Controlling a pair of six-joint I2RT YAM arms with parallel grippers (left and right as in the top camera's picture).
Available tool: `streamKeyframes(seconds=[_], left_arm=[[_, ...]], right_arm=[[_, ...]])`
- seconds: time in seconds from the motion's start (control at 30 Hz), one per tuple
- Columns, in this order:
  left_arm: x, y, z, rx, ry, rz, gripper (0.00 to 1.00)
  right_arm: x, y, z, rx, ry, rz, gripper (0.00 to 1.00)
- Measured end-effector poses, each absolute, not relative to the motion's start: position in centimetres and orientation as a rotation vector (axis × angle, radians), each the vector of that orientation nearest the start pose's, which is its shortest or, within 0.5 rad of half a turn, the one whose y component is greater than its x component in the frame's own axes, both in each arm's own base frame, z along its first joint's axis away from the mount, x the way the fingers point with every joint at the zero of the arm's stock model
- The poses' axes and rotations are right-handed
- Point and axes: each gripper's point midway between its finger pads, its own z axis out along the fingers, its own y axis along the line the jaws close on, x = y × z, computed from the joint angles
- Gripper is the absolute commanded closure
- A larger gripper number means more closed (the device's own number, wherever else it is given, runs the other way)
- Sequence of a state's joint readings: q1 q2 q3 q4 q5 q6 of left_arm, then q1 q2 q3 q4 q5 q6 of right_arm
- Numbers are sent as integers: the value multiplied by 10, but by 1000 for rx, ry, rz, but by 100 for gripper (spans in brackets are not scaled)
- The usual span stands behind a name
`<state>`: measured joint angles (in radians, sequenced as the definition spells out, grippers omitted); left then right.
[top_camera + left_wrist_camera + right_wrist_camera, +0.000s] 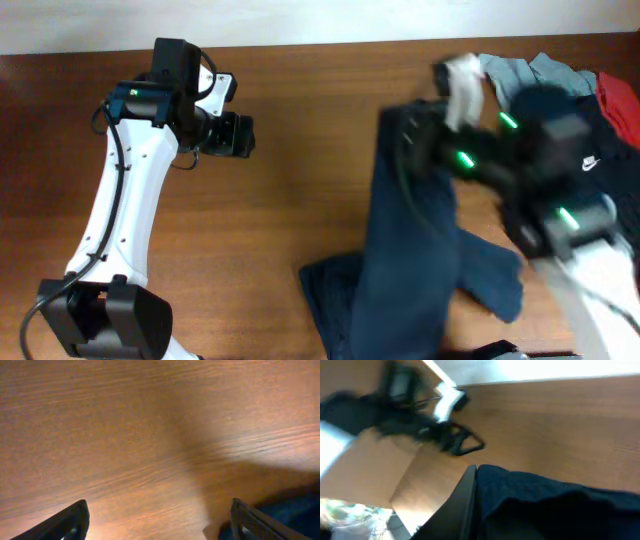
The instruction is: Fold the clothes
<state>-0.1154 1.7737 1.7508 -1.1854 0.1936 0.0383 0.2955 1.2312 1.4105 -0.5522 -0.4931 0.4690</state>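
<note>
The T-shirt lies on the right half of the worktop (300, 140). It stretches from the near edge toward the far side, with its far end caught in the right fingers (457, 507). A heap of other garments (590, 120) sits in the far right corner, behind the right arm. The left fingers (242, 135) hang over bare worktop on the far left side, apart from the T-shirt, which lies to their right.
</note>
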Motion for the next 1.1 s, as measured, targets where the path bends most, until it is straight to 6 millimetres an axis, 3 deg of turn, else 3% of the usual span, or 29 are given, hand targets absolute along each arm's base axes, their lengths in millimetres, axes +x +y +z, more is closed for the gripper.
streamKeyframes(seconds=[0.07,0.13,0.2,0.27,0.3,0.33,0.4,0.47,0.53,0.6,0.73,0.8,0.87,1.07,1.1], left_arm=[[398,-80,199,263,2764,-296,11],[397,-81,199,265,2769,-302,11],[395,-81,199,265,2774,-307,11],[394,-82,199,267,2777,-316,11],[394,-83,199,272,2776,-325,11],[394,-85,199,275,2775,-337,11],[394,-87,200,278,2772,-354,11],[394,-88,200,280,2768,-364,8],[395,-90,201,287,2759,-374,7],[398,-90,202,287,2747,-375,7],[404,-91,205,291,2719,-375,6],[406,-91,205,291,2712,-374,6],[406,-91,205,291,2711,-374,6],[405,-91,205,291,2712,-375,6],[406,-91,205,291,2711,-374,6]], right_arm=[[371,197,350,-128,2079,977,96],[397,202,317,-85,2147,958,96],[411,201,290,-40,2209,927,95],[419,192,277,21,2241,873,93],[421,181,273,64,2264,825,61],[422,166,270,118,2284,767,49],[418,137,258,208,2351,675,36],[399,102,236,301,2476,576,27],[355,63,205,400,2698,466,28],[311,49,188,377,2889,426,26],[276,58,178,214,3027,483,24],[261,68,155,117,3083,518,24],[258,73,137,83,3087,544,25],[226,78,64,87,3160,608,25],[223,79,58,89,3165,612,29]])
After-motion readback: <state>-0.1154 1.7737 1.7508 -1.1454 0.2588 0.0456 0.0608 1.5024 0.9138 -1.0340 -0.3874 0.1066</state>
